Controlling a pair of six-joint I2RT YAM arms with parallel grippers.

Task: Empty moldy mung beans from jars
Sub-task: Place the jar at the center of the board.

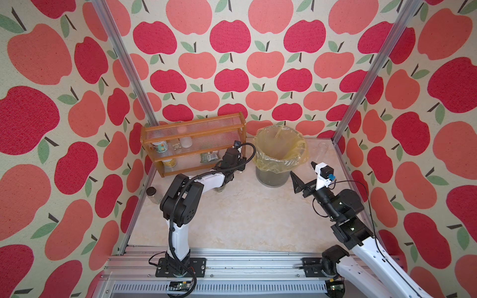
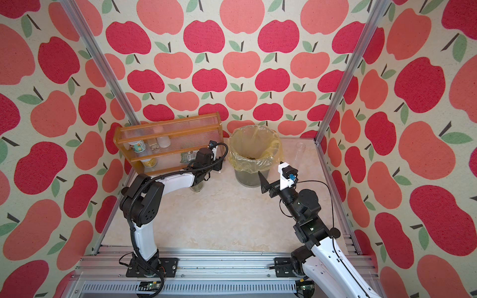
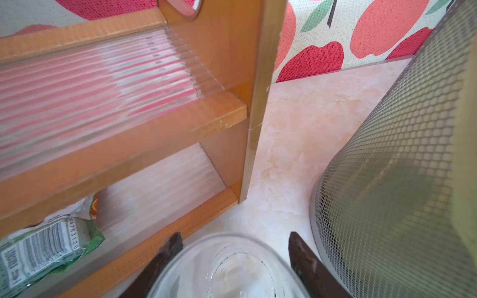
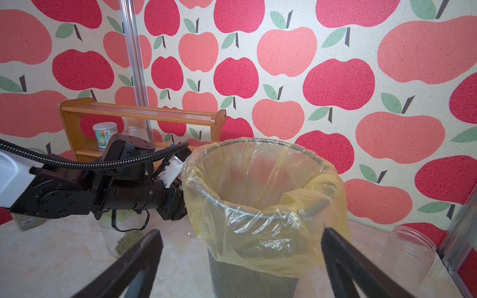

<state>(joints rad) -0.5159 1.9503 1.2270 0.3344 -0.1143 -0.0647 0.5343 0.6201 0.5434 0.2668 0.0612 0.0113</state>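
Found left pincer [image 3: 234, 235] clamped on a clear short jar [image 3: 227, 268], fingers [image 3: 165, 260] against its wall on either side. Placed it in the gap between the end of the wooden rack [image 3: 214, 111] and the mesh bin [image 3: 387, 180]. Saw only pale surface [image 3: 289, 144] through the glass, bar a few dark specks; judged the jar emptied. Could not tell whether set down or held just clear.

Found right pincer [image 1: 302, 168] spread wide, holding nothing, hovering just beside the bin on the side away from the rack.

Located the remaining mung beans [image 4: 127, 241]: a small olive heap in the bottom of a glass jar [image 4: 111, 240] standing under the left forearm, its pale green top half hidden by cable. Noted an olive layer [image 1: 273, 178] low in the bin through the mesh; judged it dumped beans. Noted a tall jar [image 1: 321, 152] open and empty near the right post, apart from the bin.

Step in hand, by judgement: parking the emptied short jar.

Next move: release it, then withdraw the left arm without clipping the rack end or bin, or toppling the glass jar below. Then take the lid off, probably one pincer steadying and one twisting, before tipping over the liner.
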